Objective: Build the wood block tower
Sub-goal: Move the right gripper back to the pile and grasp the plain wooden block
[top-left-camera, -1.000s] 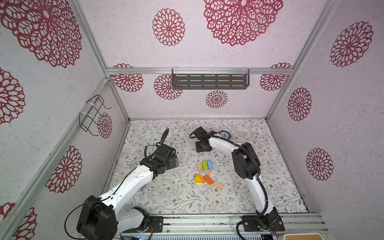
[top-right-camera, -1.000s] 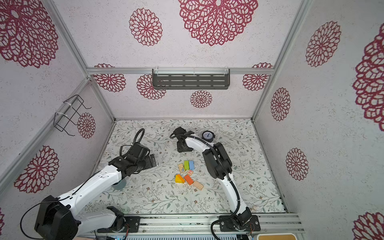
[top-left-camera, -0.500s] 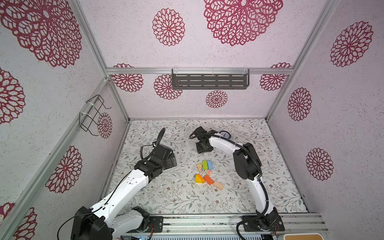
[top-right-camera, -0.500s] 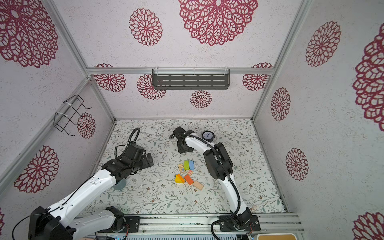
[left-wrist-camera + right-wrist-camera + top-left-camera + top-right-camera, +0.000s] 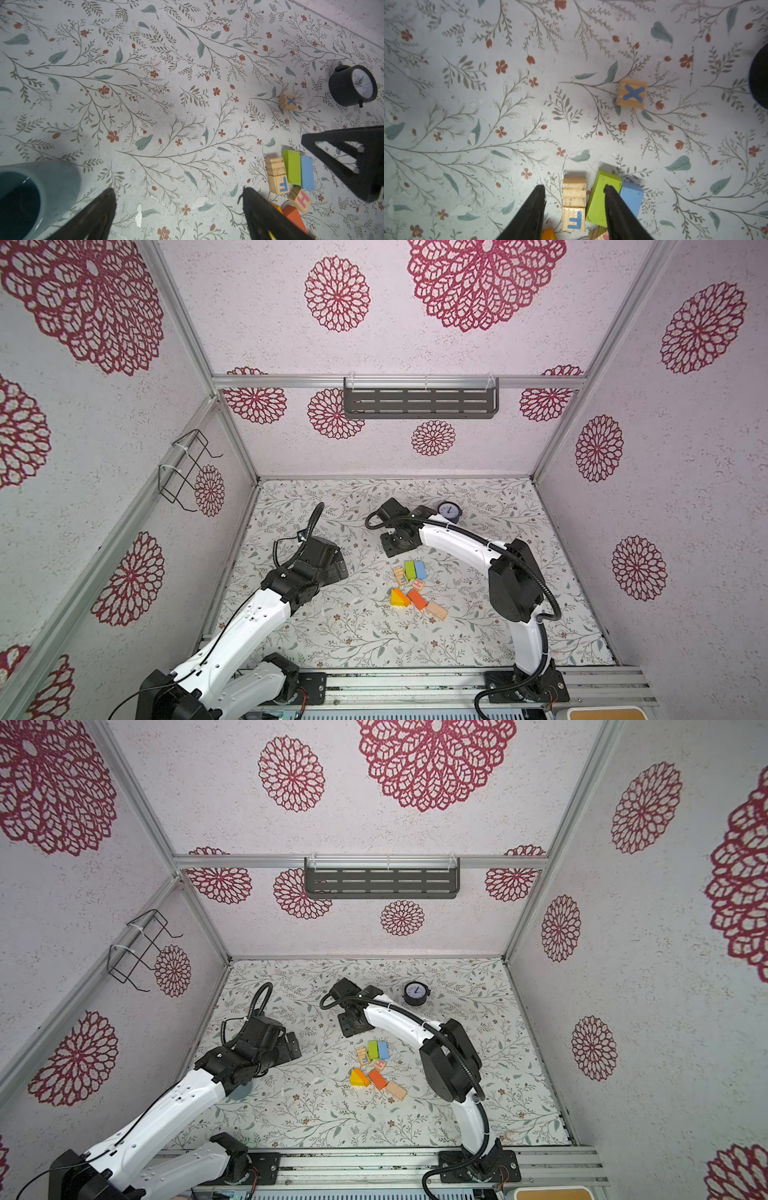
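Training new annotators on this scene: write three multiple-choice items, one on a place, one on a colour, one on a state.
1. The X cube sits: A) atop a tower B) alone on the table C) inside a drawer
2. Flush against the green brick lies a brick that is: A) blue B) purple C) black
3. The left gripper is: A) shut on a cube B) open, empty C) shut on a wedge
Key: B, bare table surrounds it; A, the blue brick meets it along one long side; B, jaws spread, nothing between.
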Controlling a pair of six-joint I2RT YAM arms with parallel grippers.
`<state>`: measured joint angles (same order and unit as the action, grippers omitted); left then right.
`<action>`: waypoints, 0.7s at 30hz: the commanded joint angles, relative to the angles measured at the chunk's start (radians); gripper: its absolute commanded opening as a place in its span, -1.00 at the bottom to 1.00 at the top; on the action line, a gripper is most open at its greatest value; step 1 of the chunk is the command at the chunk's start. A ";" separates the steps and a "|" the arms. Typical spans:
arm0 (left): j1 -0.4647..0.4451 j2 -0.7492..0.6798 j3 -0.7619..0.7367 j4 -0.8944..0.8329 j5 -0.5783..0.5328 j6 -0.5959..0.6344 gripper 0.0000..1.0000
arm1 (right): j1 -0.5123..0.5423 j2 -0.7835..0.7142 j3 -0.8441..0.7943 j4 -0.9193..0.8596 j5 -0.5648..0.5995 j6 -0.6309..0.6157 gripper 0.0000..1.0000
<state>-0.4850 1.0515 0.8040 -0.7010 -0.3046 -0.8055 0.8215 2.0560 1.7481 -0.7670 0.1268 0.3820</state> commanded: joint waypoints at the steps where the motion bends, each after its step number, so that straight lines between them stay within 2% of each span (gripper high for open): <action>1: 0.004 -0.012 -0.009 0.000 -0.006 -0.023 0.95 | 0.010 -0.041 -0.035 -0.008 -0.019 -0.017 -0.03; 21: 0.004 0.005 -0.002 -0.003 0.007 -0.025 0.95 | 0.041 0.001 -0.129 0.048 -0.031 -0.003 0.02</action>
<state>-0.4850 1.0531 0.8013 -0.7013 -0.2966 -0.8207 0.8551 2.0563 1.6245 -0.7197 0.0994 0.3759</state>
